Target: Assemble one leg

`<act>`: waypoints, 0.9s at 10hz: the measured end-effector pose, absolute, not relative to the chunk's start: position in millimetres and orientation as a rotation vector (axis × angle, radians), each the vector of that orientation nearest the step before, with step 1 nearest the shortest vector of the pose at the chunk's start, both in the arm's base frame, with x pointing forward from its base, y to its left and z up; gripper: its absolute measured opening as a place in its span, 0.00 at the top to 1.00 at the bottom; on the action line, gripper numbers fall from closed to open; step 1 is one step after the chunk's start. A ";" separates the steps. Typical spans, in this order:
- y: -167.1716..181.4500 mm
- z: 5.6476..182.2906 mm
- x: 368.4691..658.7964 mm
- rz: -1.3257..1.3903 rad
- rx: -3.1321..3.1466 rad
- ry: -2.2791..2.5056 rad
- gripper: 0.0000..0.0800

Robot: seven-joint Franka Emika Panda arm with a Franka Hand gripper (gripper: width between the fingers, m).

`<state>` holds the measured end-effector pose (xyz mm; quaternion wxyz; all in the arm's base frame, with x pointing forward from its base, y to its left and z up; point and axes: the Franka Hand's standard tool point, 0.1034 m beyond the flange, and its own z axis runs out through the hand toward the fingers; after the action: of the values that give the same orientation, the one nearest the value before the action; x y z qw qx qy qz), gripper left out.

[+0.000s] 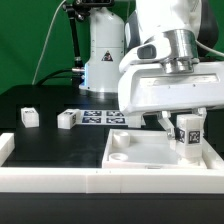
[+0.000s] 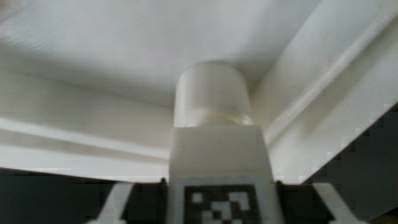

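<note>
Closest to me in the exterior view, I am seeing a low white barrier (image 1: pixel 60 180) running along the near edge of the black table (image 1: pixel 60 145). Just behind it, toward the exterior view's right, the flat white square piece (image 1: pixel 150 152) with the raised rim is lying on the table.

Over the right part of that piece, the gripper (image 1: pixel 186 126) is pointing down and clamping the leg (image 1: pixel 190 136) between its fingers. The jaws are sitting narrow, closed to the width of the block. The leg is hanging upright with its black-and-white tag facing me and its lower end reaching down inside the rim. I cannot tell whether it is touching the floor of the piece.

The wrist view is showing the same grip. The leg (image 2: pixel 221 150) is sitting centred in the gripper (image 2: pixel 221 205), its round peg (image 2: pixel 217 95) aiming at the square piece (image 2: pixel 107 60) near an inner corner of the rim.

Farther back, toward the exterior view's left, one loose leg (image 1: pixel 28 117) and a second loose leg (image 1: pixel 66 119) are resting on the table, well apart from the held one. The marker board (image 1: pixel 100 117) is lying just to the right of them. Behind everything, the arm's white base (image 1: pixel 102 50) is standing before a green backdrop (image 1: pixel 25 40).
</note>
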<state>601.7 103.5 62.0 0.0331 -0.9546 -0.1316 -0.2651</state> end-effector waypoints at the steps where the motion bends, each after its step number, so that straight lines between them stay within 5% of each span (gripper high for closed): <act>1: 103.6 62.0 601.8 -0.816 -2.937 -0.405 0.64; 2: 103.5 62.0 601.8 -0.816 -2.938 -0.405 0.43; 3: 103.5 62.0 601.8 -0.816 -2.938 -0.405 0.43; 4: 103.5 62.0 601.8 -0.816 -2.938 -0.405 0.25; 9: 103.2 62.9 602.1 -0.806 -2.940 -0.407 0.19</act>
<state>602.1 103.2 62.9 0.0329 -0.9554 -0.1322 -0.2619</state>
